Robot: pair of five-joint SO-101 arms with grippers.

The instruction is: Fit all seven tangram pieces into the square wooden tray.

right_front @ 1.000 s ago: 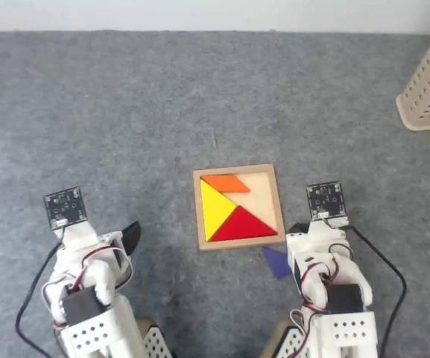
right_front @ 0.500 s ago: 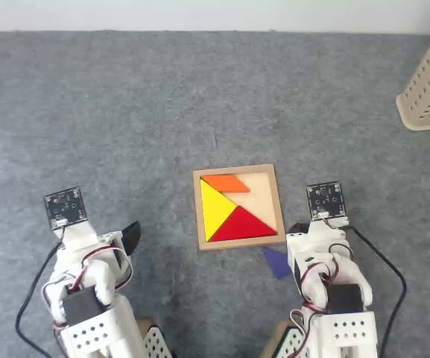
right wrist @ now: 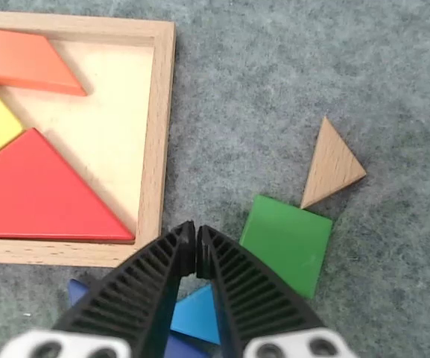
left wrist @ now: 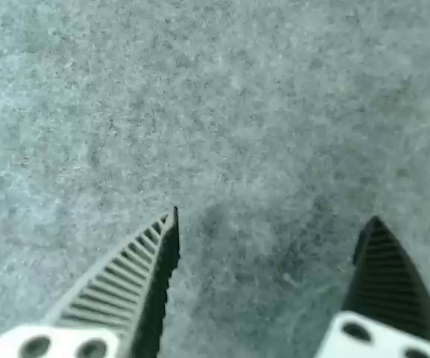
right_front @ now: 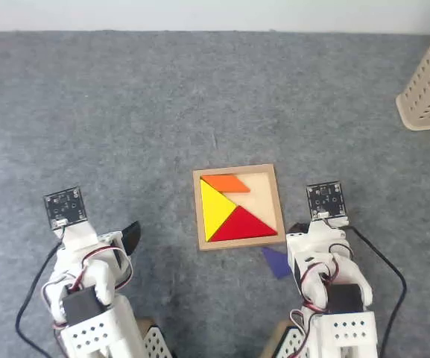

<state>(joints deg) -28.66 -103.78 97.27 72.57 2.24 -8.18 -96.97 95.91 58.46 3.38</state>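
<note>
**Loose pieces sit at the right gripper's tips, the left gripper is well apart**

Three pieces are seen seated in the tray (right_front: 237, 169): the orange parallelogram (right_front: 226, 183) along the far edge, the yellow triangle (right_front: 213, 209) on the left, and the red triangle (right_front: 243, 224) along the near edge. The right part of the tray floor is bare wood.

The right gripper (right wrist: 196, 242) is held with its jaws pressed together, empty, just off the tray's near right corner. Right beside its tips, on the side away from the tray, lies the green square (right wrist: 287, 242). The wooden triangle (right wrist: 332, 164) is found just beyond, one corner touching the square or nearly so. A blue piece (right wrist: 196, 313) and a dark blue piece (right wrist: 77, 289) are partly hidden under the fingers.

So the coming pick is judged to belong to the right arm: all four loose pieces lie within its reach, with the tray immediately to their left. The jaws would have to be opened first.

The left gripper (left wrist: 274, 224) is spread wide over bare carpet (left wrist: 215, 89), well to the left of the tray, with nothing between its fingers.
</note>
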